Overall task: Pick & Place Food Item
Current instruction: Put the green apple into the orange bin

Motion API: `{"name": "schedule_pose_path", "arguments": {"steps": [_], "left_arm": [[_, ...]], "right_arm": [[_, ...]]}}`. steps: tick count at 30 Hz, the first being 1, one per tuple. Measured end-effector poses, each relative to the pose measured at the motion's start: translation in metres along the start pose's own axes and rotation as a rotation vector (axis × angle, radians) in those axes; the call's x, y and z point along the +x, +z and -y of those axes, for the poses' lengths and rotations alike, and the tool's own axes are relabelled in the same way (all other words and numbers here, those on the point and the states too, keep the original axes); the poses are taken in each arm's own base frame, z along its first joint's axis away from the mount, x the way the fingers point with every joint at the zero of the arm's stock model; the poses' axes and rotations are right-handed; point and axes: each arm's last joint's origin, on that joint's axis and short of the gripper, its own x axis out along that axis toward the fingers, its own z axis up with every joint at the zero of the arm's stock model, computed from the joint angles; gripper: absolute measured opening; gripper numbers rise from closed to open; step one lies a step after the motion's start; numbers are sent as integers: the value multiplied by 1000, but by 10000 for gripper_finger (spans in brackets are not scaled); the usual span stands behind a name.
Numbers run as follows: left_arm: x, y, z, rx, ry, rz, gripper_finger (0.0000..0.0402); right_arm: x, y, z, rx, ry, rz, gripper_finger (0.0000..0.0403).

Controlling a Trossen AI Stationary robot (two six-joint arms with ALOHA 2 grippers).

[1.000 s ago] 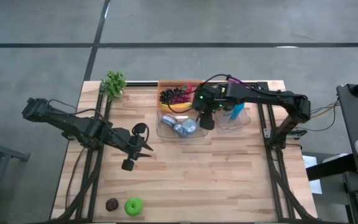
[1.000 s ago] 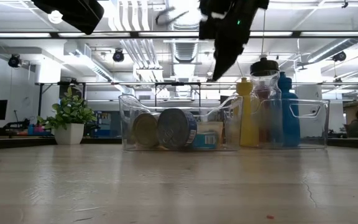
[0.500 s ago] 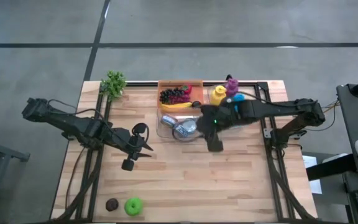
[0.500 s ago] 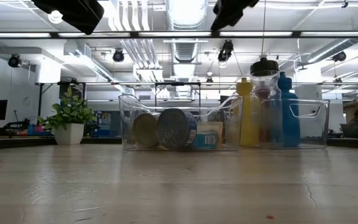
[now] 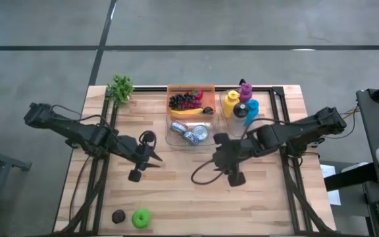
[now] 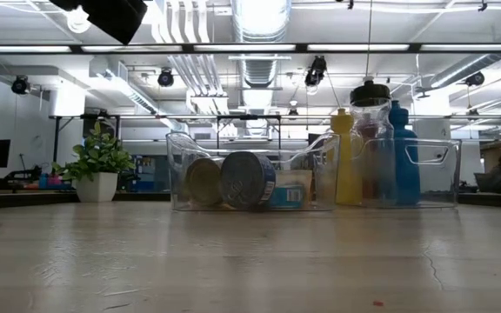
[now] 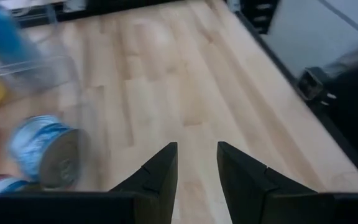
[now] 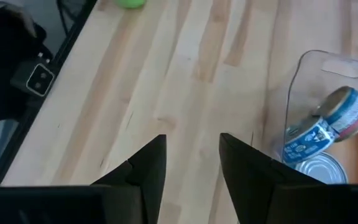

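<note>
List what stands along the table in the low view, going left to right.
Potted plant → clear bin holding cans → yellow bottle → blue bottle.

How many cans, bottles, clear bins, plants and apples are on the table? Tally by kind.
Cans: 3
Bottles: 4 (yellow, purple, blue, black-capped)
Clear bins: 2
Potted plant: 1
Green apple: 1
Total: 11
</note>
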Motion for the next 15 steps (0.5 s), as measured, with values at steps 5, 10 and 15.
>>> {"name": "schedule_pose_path", "arguments": {"steps": [5,10,15], "left_arm": [[-1,-2,30,73,-115,-7,118],[0,-2,74,131,-227,46,118],[10,-16,109,119,-184,-14,118]], "right_arm": [[0,0,-8,28,-47,4,139],[0,-1,-10,25,-52,5,144],[0,1,-10,21,-69,26,150]]}}
